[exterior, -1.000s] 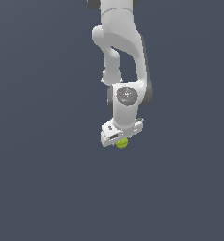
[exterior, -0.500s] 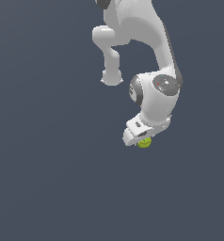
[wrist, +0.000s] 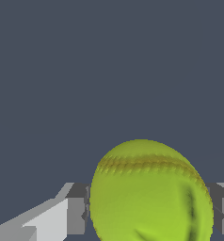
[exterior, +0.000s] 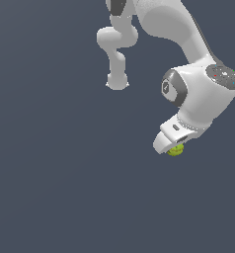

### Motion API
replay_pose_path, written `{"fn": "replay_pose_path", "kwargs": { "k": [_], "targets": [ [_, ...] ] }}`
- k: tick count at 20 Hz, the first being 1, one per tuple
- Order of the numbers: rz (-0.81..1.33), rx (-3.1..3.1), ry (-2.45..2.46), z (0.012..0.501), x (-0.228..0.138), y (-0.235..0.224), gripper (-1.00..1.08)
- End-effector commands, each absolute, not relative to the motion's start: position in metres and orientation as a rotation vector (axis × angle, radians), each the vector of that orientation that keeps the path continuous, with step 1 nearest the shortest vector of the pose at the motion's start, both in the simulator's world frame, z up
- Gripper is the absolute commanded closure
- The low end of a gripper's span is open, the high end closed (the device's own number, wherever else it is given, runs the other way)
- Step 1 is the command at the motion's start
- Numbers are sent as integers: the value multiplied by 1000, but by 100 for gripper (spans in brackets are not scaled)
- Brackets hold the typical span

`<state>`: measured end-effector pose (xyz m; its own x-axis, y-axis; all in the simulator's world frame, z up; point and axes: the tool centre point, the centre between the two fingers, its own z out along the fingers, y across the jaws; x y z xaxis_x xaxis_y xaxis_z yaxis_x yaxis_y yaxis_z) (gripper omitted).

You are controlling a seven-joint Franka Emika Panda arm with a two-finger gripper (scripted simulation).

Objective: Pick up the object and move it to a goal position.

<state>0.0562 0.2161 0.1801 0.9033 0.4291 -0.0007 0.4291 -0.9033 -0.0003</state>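
The object is a small yellow-green ball (exterior: 176, 150) with a faint seam line, peeking out under the white hand of the arm at the exterior view's right. My gripper (exterior: 174, 148) is shut on it and holds it in the air. In the wrist view the ball (wrist: 151, 193) fills the space between the two grey finger pads (wrist: 76, 215), which press on either side of it. Most of the ball is hidden by the hand in the exterior view.
The white arm (exterior: 188, 39) bends down from the top of the exterior view, its base standing at centre top. A plain dark grey ground lies all around.
The arm has swung the hand and the held ball toward the exterior view's right. The grip on the ball has stayed shut.
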Motion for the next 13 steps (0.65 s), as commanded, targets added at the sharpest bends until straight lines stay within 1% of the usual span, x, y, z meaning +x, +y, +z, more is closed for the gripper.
{"fn": "replay_pose_path", "kwargs": {
  "k": [1, 7, 13],
  "targets": [
    [0, -3065, -688, 188, 61, 227, 108],
    [0, -3065, -689, 197, 67, 242, 108],
    [0, -3065, -690, 200, 69, 246, 108]
  ]
}}
